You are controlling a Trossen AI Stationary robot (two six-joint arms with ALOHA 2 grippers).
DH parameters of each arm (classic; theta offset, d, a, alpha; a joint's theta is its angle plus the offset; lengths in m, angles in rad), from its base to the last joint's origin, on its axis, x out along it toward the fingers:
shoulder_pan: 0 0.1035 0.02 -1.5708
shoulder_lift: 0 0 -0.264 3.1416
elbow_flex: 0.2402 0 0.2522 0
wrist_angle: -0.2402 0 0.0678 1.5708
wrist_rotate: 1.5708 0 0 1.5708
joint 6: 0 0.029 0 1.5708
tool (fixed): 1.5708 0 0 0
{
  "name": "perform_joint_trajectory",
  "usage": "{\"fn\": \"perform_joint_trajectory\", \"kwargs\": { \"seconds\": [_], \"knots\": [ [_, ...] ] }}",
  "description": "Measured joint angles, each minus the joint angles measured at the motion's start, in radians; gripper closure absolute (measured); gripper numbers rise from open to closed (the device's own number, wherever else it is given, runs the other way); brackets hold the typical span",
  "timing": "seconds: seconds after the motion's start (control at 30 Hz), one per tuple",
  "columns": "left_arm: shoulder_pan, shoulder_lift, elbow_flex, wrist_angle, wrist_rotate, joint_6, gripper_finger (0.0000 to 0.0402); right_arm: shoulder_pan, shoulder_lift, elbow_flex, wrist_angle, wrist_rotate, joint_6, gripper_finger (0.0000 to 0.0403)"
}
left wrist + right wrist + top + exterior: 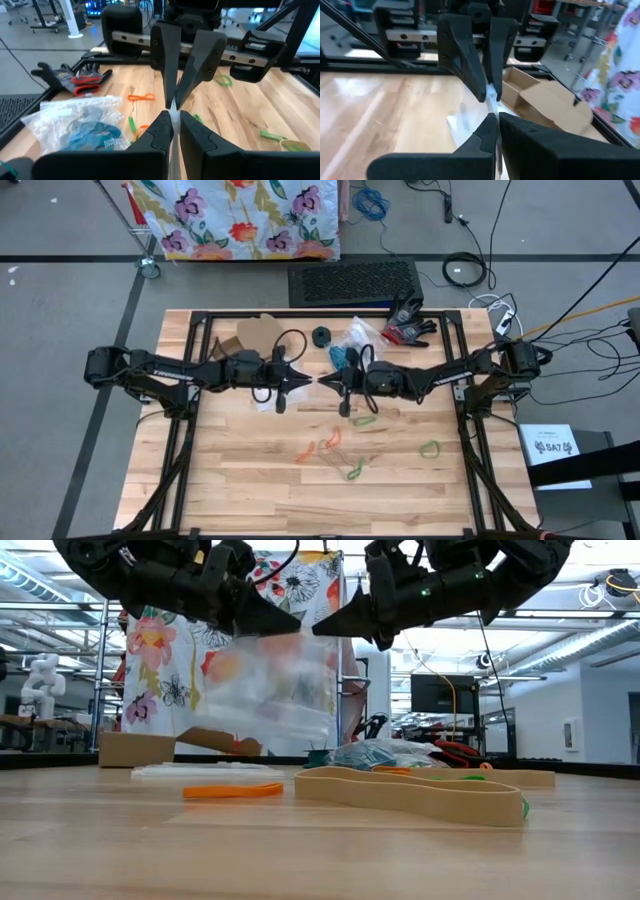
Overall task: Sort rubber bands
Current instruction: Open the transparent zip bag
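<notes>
- Over the middle of the table, in the high view, the left gripper (300, 381) and right gripper (328, 381) meet tip to tip.
- The loose rubber bands (354, 448) lie flat on the wood, away from the arms' bases, to the side of the pincers farther from the floral cloth (240, 215). They are two orange ones (305, 450), a tan one (332, 442) and several green.
- Most of them sit on the right arm's half, so I judge that arm the nearer for the coming pick.
- Low view: both pincers hang well above the tabletop, the left gripper (285, 625) and right gripper (325, 625) nose to nose.
- A clear bag (270, 690) droops from where they meet.
- Below, an orange band (233, 791) and the tan band (410, 795) lie squashed into long ovals, with their long axes running across the picture, from one arm's side to the other's.
- Left wrist view: the left gripper (175, 117) has its fingers drawn almost together on the thin clear film, a pinch as far as I can judge.
- The right gripper (174, 97) clamps the same film from the far side.
- Beyond them lie orange and green bands, a bag of blue bands (85, 131) and gloves (75, 80).
- Right wrist view: the right gripper (495, 120) is closed tight on the clear bag's edge, facing the left gripper (487, 92).
- A cardboard box (545, 102) sits behind them, and no loose band shows in this view.
- Any pick calls for a descent, since the bands are straight down and off to one side, not ahead of either pincer.
</notes>
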Motion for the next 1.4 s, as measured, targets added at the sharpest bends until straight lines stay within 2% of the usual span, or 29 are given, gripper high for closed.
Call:
{"fn": "perform_joint_trajectory", "kwargs": {
  "seconds": [0.2,0.37,0.6,1.4],
  "knots": [
    [0.005,0.0,0.0,-0.027,-0.003,0.0,0.0372,0.023,0.0,0.001,-0.048,0.09,0.003,0.0402],
    [0.018,0.0,0.0,-0.065,-0.006,-0.002,0.0372,0.045,0.0,0.001,-0.11,0.216,0.006,0.0402],
    [0.038,0.0,0.0,-0.113,-0.014,-0.003,0.0372,0.052,0.0,0.001,-0.245,0.338,0.084,0.0402],
    [0.063,-0.001,0.0,-0.233,-0.053,-0.009,0.0372,0.05,0.0,-0.001,-0.334,0.348,0.135,0.0403]
  ]
}}
